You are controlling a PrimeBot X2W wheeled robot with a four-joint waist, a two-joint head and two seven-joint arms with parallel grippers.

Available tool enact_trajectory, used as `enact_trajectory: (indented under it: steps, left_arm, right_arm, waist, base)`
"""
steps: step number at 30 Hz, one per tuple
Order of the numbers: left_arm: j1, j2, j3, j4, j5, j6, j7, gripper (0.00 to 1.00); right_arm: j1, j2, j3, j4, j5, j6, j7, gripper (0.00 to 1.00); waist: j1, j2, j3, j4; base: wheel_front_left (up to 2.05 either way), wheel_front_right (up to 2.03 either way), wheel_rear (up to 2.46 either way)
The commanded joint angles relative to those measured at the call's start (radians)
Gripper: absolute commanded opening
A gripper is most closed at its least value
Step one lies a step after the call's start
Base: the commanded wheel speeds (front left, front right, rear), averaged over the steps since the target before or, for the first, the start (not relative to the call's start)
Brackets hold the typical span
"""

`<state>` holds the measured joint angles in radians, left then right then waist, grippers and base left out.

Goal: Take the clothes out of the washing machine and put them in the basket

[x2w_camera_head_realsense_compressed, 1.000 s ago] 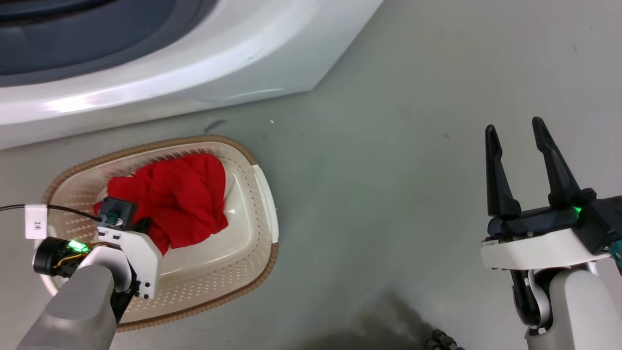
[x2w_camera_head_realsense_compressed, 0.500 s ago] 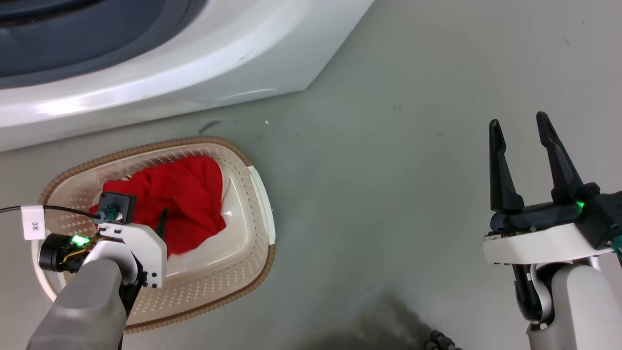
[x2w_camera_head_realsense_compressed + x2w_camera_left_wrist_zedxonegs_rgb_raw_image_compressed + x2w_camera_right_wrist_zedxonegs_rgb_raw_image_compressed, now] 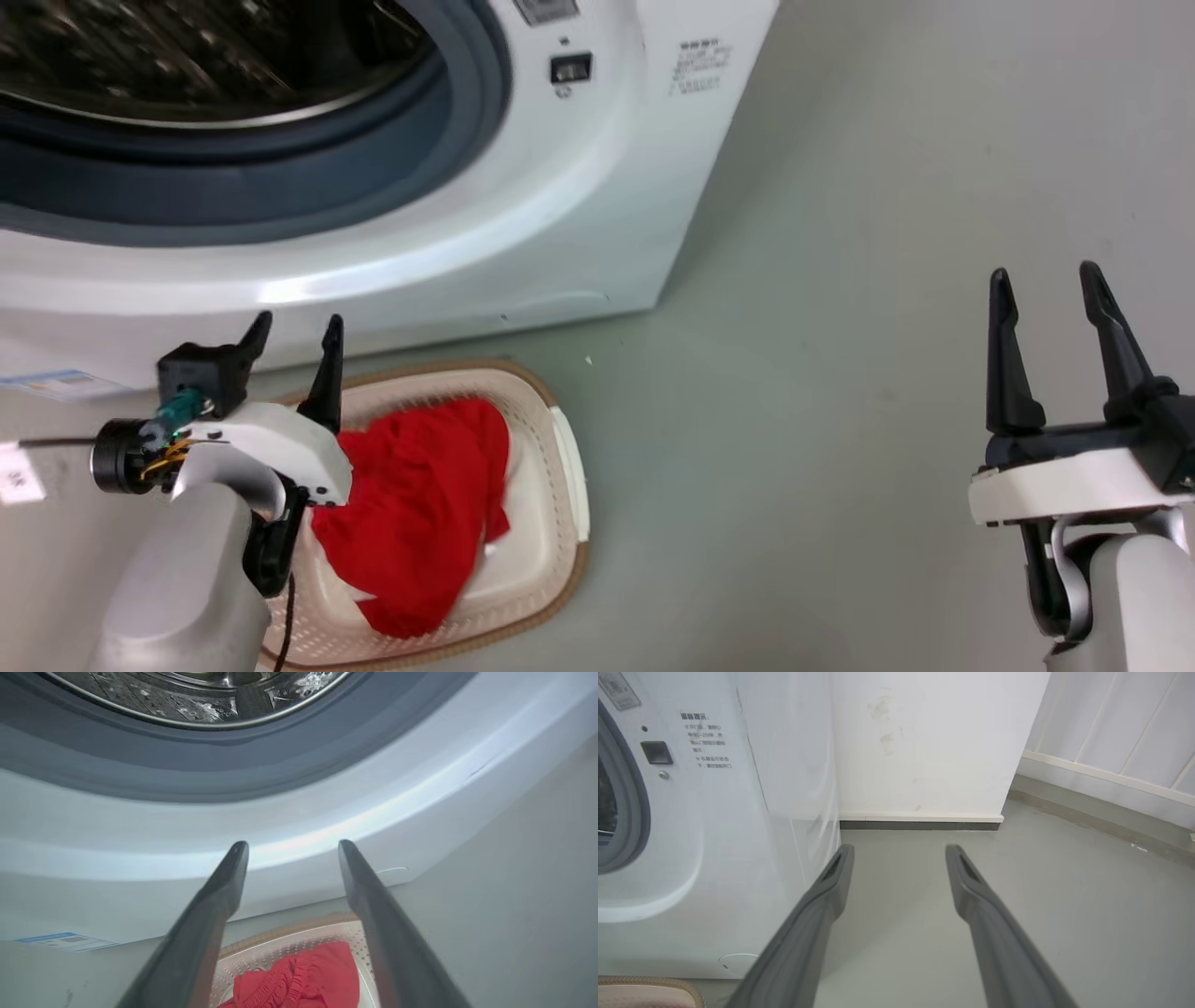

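Note:
A heap of red clothes (image 3: 425,509) lies in the cream basket (image 3: 567,485) on the floor, right in front of the white washing machine (image 3: 523,215). The left wrist view looks down on the same red clothes (image 3: 303,984) between the fingers, with the basket (image 3: 289,945) rim below the machine's front (image 3: 299,826). My left gripper (image 3: 291,327) hangs open and empty above the basket's far left edge, pointing at the machine. The steel drum (image 3: 187,56) shows through the porthole. My right gripper (image 3: 1046,280) stands open and empty over bare floor at the right, also seen open in its wrist view (image 3: 899,849).
The grey gasket (image 3: 439,121) rings the porthole. A white wall with a dark skirting (image 3: 920,825) stands behind the machine's right side. Grey floor (image 3: 822,373) spreads to the right of the basket. A cable with a paper tag (image 3: 19,471) trails from my left wrist.
The head camera has tilted up, bringing the porthole into view. My left gripper has let go of the red clothes and risen out of the basket, open. The right gripper stays as before.

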<state>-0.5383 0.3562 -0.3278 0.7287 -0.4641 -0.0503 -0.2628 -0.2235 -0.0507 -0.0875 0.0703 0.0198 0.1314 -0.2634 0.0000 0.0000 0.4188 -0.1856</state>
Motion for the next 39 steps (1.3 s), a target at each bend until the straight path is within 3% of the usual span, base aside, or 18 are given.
enact_trajectory:
  steps: [1, 10, 17, 31, 39]
  left_arm:
    - [0.059, -0.012, 0.066, -0.097, 0.037, 0.018, -0.002, 1.0]
    - [0.265, -0.068, 0.277, -0.467, 0.187, 0.051, -0.003, 1.0]
    - [0.448, -0.162, 0.323, -0.673, 0.289, 0.075, -0.003, 1.0]
    - [0.684, -0.273, 0.344, -0.714, 0.385, 0.05, -0.003, 1.0]
    - [0.699, -0.284, 0.339, -0.708, 0.419, 0.039, -0.003, 1.0]
  right_arm:
    - [0.018, 0.001, -0.009, 0.008, -0.011, -0.001, -0.002, 1.0]
    - [0.065, 0.001, -0.023, 0.018, -0.014, -0.001, -0.002, 1.0]
    - [0.132, 0.001, 0.0, 0.03, -0.029, -0.001, -0.002, 1.0]
    - [0.278, 0.001, 0.04, 0.037, -0.003, -0.001, -0.002, 1.0]
    - [0.281, 0.001, 0.05, 0.043, 0.011, -0.001, -0.002, 1.0]
  waist:
    - [0.0, 0.0, -0.115, 0.072]
    - [0.0, 0.0, -0.22, 0.125]
    - [0.0, 0.0, -0.294, 0.163]
    - [0.0, 0.0, -0.42, 0.152]
    - [0.0, 0.0, -0.434, 0.146]
  base:
    - [0.0, 0.0, 0.0]
    - [0.0, 0.0, 0.0]
    - [0.0, 0.0, 0.0]
    - [0.0, 0.0, 0.0]
    - [0.0, 0.0, 0.0]
